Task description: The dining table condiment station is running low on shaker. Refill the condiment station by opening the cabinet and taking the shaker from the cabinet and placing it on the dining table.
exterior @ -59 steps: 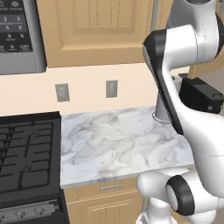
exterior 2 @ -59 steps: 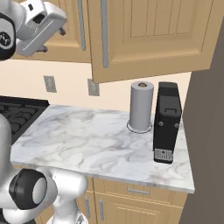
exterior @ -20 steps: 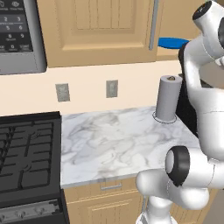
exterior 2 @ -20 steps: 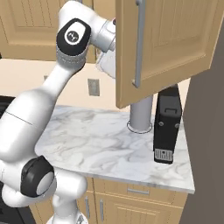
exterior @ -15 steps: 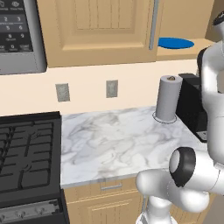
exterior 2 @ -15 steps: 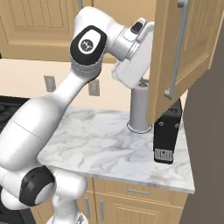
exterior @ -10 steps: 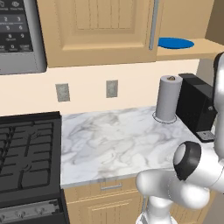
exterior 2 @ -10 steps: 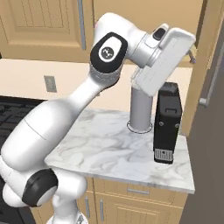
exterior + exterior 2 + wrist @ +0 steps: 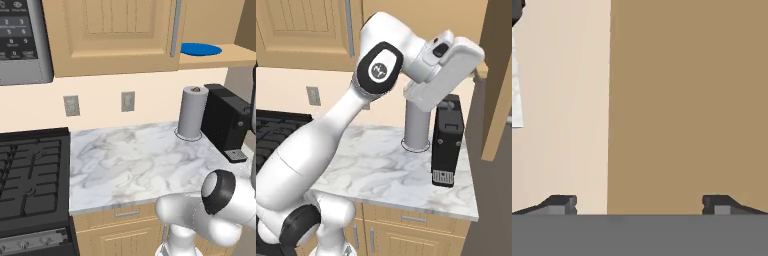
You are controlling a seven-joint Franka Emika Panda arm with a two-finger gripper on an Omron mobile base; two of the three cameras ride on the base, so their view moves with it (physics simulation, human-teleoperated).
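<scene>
Above the counter (image 9: 135, 160), at its right end, the cabinet (image 9: 220, 56) stands with its right door (image 9: 501, 75) swung out wide, so the compartment is open to us. On its lower shelf we see a blue plate (image 9: 201, 49). We cannot find the shaker in any of the views; we judge that it stands somewhere deeper or higher in this open compartment, out of sight of the cameras, but this is only a guess.

The gripper (image 9: 639, 205) is spread wide, and nothing is between its two dark tips. In the hand view it looks straight at a flat brown wood face, with the pale wall beside it; we cannot tell if this face is the door or the side of the cabinet. In the right base view the white hand hangs in front of the paper-towel roll (image 9: 192, 112) and above the black coffee machine (image 9: 227, 120), near the level of the cabinet's bottom edge.

So the relation that matters is this: the compartment, and probably the shaker, lies above and behind where the gripper points now, not in front of it. We think the hand must first rise and turn toward the shelf until the shaker comes into its own view. If the shaker stands upright, a level approach from the front should fit, but the plate is near that path.
</scene>
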